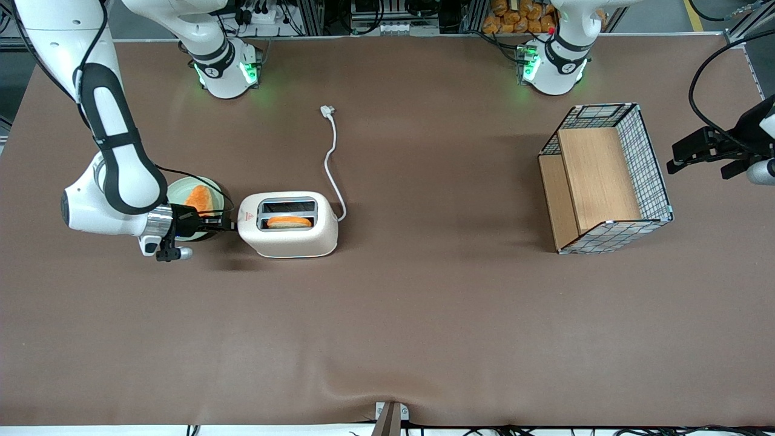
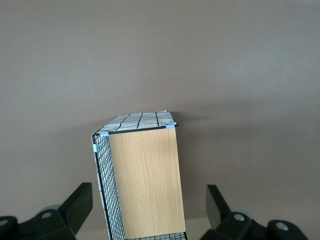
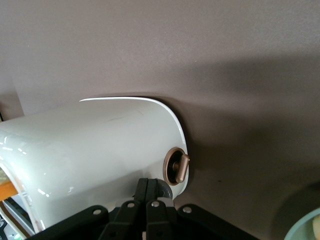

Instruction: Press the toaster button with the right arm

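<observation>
Toaster (image 1: 287, 233) stands on the table (image 1: 387, 315) beside a plate (image 1: 181, 192), bread low in one slot, and the end effector (image 3: 149, 196), fingers pressed together, meets its narrow end, so pressing seems underway.

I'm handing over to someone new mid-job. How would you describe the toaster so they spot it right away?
Start at the working arm's end of the brown table, where the right arm's tool, fingers shut, sits against a cream-white box with rounded corners: the toaster. A green plate with an orange slice lies beside it. Only the toaster has two top slots, a red triangle mark and a white cord.
</observation>
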